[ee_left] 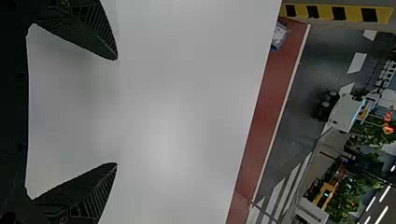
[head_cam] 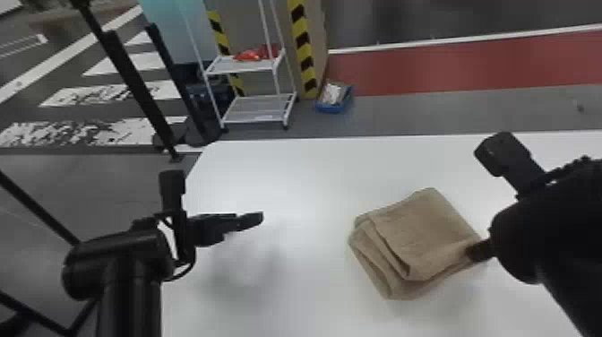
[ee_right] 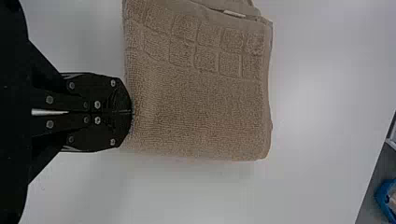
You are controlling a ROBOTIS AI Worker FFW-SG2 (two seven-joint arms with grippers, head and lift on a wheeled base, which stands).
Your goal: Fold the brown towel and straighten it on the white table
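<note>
white rack (head_cam: pixel 255 120) with red items (head_cam: pixel 248 55) on its upper shelf (head_cam: pixel 220 67), yellow-and-black stripes (head_cam: pixel 304 49) beside it, blue bin (head_cam: pixel 329 108) on grey floor (head_cam: pixel 425 114), red floor band (head_cam: pixel 448 67) edged in white

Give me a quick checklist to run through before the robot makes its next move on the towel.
1. Brown towel folded on the white table: ok.
2. Towel layers lined up: not ok, edges staggered on its left side.
3. Left gripper clear of towel: ok, open, off to its left.
4. Right gripper shut at the towel's edge: ok.
5. Towel pinched in right gripper: cannot tell.
</note>
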